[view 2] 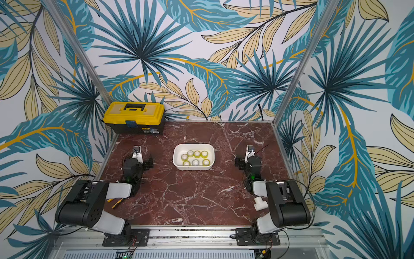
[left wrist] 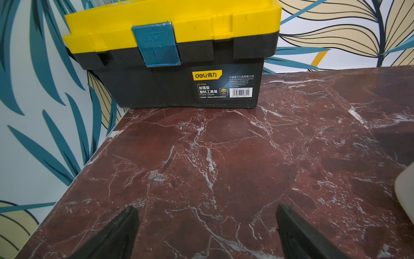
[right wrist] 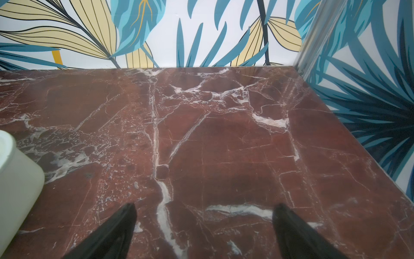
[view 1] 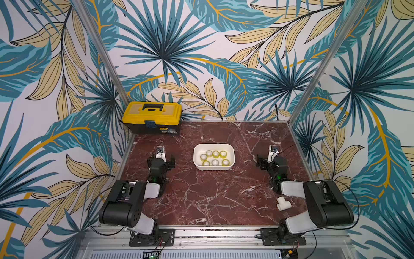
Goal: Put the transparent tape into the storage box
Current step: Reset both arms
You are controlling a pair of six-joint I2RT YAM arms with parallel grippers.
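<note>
The storage box (view 1: pixel 214 167) (view 2: pixel 193 168), a shallow white tub, sits in the middle of the marble table in both top views. Several rolls of transparent tape (view 1: pixel 215 154) (view 2: pixel 197 153), yellowish with pale cores, lie flat inside it in two rows. My left gripper (view 1: pixel 162 159) (view 2: pixel 137 160) hangs left of the box, open and empty, with only bare marble between its fingers in the left wrist view (left wrist: pixel 207 208). Right of the box my right gripper (view 1: pixel 271 160) (view 2: pixel 248 160) is likewise open and empty (right wrist: pixel 205 206). A corner of the box shows at the edge of each wrist view (left wrist: pixel 405 195) (right wrist: pixel 15 179).
A yellow-and-black toolbox (view 1: pixel 152 116) (view 2: pixel 134 116) (left wrist: pixel 179 67) stands shut at the back left corner. A white T-shaped pipe fitting (view 1: pixel 283 203) (view 2: pixel 260 203) lies near the right arm's base. A slim yellow-and-black tool (view 2: pixel 116 203) peeks from under the left arm. Patterned walls enclose three sides.
</note>
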